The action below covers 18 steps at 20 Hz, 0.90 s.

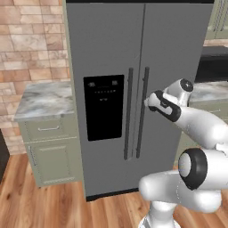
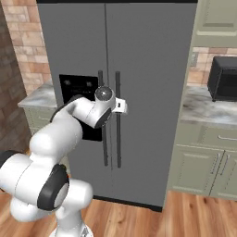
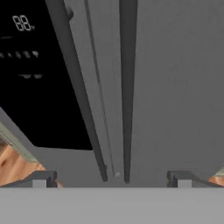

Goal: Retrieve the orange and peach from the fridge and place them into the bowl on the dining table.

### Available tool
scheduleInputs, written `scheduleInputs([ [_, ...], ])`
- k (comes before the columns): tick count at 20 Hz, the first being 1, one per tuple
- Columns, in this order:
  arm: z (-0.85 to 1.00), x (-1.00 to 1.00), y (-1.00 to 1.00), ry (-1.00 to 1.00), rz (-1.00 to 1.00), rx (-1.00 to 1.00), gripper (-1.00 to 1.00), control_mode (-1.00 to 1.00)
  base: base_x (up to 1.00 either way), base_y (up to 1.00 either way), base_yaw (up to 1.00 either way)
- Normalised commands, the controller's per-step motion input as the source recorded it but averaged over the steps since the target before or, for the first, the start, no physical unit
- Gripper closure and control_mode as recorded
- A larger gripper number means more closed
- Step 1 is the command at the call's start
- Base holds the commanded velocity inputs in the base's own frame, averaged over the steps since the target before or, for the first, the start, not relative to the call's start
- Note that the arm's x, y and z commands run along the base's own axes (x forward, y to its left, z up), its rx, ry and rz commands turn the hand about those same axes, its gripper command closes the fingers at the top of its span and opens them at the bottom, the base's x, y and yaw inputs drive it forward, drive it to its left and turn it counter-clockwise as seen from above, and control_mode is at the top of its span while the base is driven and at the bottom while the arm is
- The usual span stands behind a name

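Observation:
The tall grey fridge (image 1: 107, 44) (image 2: 152, 69) (image 3: 175, 87) stands straight ahead with both doors shut. Its black dispenser panel (image 1: 103, 107) is on the left door. My gripper (image 1: 147, 101) (image 2: 122, 106) (image 3: 111, 179) is open and empty, close in front of the door seam at mid height. In the hand view its fingertips (image 3: 41, 179) stand wide apart, with the two dark vertical handles (image 3: 127, 87) between them. The orange and peach are hidden behind the shut doors. The bowl and the dining table are out of view.
A marble-topped counter on sage-green cabinets (image 1: 44, 100) adjoins the fridge on the left, against a brick wall. On the right, another counter (image 2: 208, 109) carries a black microwave (image 2: 224, 78). Wood floor (image 1: 44, 205) lies in front.

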Motion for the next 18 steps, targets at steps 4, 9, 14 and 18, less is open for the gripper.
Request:
scheduleInputs([
  [4,0.20,0.67,-0.13,0.00,-0.01,0.00,-1.00,-1.00,0.00,0.00,0.00],
  [9,0.17,0.59,-0.05,0.00,0.00,0.00,-1.00,-1.00,0.00,0.00,0.00],
  [14,0.00,0.44,0.00,-0.15,0.00,0.00,-1.00,-1.00,0.00,0.00,0.00],
  [18,-0.08,0.27,0.00,-0.33,0.00,0.00,-1.00,-1.00,0.00,0.00,0.00],
])
